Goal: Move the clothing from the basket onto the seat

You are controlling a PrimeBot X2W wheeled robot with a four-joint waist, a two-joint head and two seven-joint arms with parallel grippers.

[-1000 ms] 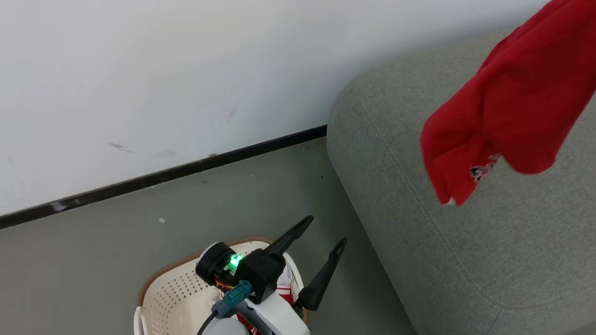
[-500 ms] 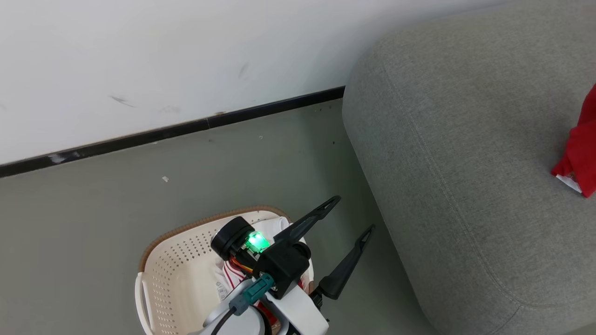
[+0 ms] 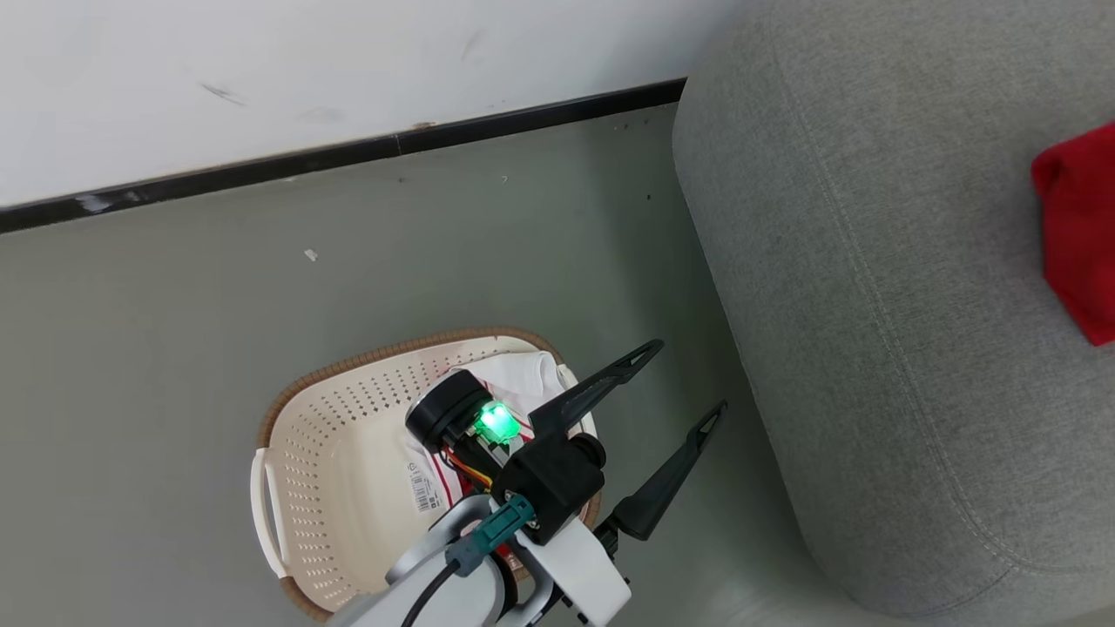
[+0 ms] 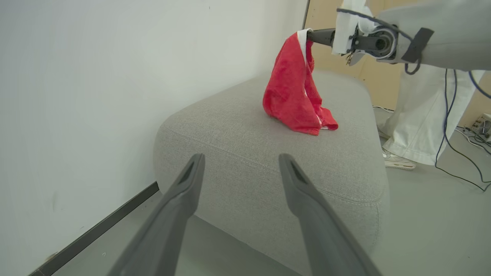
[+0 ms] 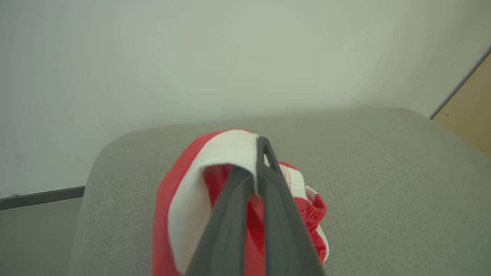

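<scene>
A red garment with white trim [image 4: 293, 96] hangs from my right gripper [image 4: 309, 35], and its lower folds rest on the grey seat [image 4: 268, 153]. In the right wrist view my right gripper [image 5: 262, 142] is shut on the garment's white edge [image 5: 215, 161] above the seat [image 5: 383, 172]. A corner of that garment [image 3: 1076, 226] shows at the head view's right edge on the seat [image 3: 871, 348]. More clothing [image 3: 523, 374], white and red, lies in the cream basket [image 3: 348, 366] on the floor. My left gripper [image 3: 684, 379] hovers open over the basket's right rim, nothing between its fingers [image 4: 191, 172].
A white wall with a black baseboard [image 3: 348, 157] runs behind the basket and seat. Grey floor [image 3: 435, 261] lies between them. A person in white trousers [image 4: 418, 115] stands at the seat's far end, with cables [image 4: 460, 168] on the floor there.
The head camera has tilted down, shifting the whole picture. The red garment has come down from hanging high over the seat to resting on it. My left gripper stays open over the basket.
</scene>
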